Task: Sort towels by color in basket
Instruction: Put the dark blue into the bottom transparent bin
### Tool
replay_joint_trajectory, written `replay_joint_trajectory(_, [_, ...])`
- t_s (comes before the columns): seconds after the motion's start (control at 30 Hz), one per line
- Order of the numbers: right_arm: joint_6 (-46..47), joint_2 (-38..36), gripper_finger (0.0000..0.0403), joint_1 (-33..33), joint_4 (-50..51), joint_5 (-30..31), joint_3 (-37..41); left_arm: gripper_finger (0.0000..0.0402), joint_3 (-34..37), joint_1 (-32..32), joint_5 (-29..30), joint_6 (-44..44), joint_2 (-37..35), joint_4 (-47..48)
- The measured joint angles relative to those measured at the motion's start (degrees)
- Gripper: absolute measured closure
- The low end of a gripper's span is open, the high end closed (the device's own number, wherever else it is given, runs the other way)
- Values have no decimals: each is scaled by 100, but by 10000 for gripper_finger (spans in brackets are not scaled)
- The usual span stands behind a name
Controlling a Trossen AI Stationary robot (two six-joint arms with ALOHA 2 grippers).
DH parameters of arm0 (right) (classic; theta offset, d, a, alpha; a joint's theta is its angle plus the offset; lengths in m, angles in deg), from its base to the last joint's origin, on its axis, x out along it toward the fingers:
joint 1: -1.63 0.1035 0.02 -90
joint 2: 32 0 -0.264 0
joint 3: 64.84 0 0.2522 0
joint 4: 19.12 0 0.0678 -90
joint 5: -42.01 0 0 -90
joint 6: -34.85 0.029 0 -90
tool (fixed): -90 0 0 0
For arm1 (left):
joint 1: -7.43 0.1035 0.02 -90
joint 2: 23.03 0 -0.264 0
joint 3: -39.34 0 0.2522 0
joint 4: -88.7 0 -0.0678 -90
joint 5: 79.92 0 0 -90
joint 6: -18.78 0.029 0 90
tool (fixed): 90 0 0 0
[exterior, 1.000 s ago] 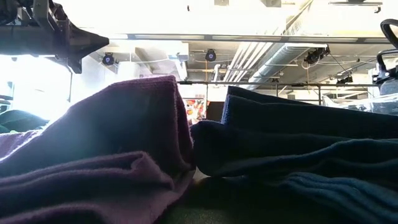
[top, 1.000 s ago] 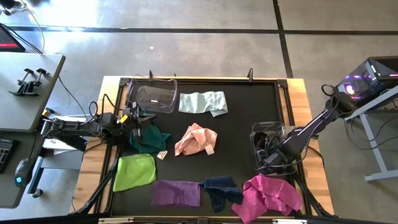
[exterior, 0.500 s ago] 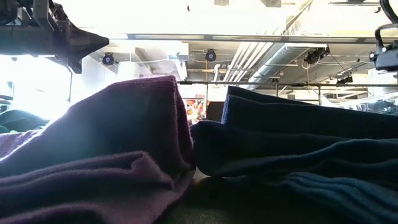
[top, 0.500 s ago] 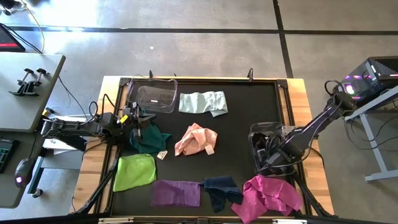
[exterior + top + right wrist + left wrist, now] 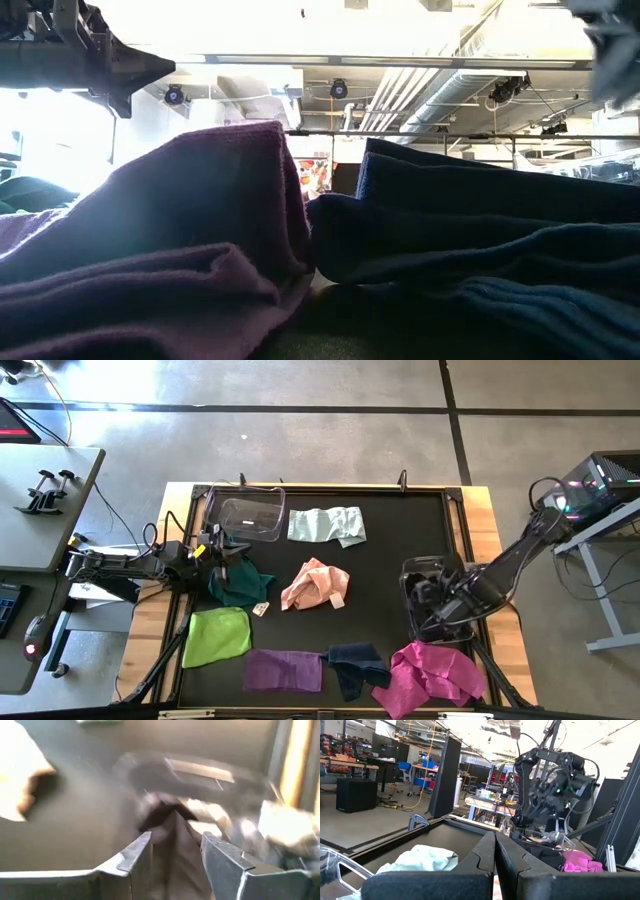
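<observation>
Towels [image 5: 318, 584] unsorted on table; right gripper [image 5: 432, 600] over clear basket [image 5: 412, 572], fingers apart; next likely magenta towel [image 5: 430, 673] pickup.

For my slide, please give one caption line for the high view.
Seven towels lie on the black table; left hand beside the clear basket, right hand over the other clear basket.
</observation>
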Motion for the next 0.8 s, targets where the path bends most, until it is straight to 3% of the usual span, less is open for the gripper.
replay_joint_trajectory(0.2, [-1414, 21, 242, 0, -1094, 1854, -150, 401, 0, 0, 0, -68, 0, 2])
replay_joint_trajectory(0.4, [-3500, 219, 242, -2, -3190, 2960, 154, 401, 0, 0, 3, -90, 2, -9])
replay_joint_trajectory(0.7, [-7456, 1201, 242, 0, -7193, 3029, 597, 401, 0, 2, 120, -92, 1, -38])
replay_joint_trajectory(0.8, [-8280, 1634, 242, -2, -8118, 2990, 597, 401, 0, 2, 120, -92, 1, -38])
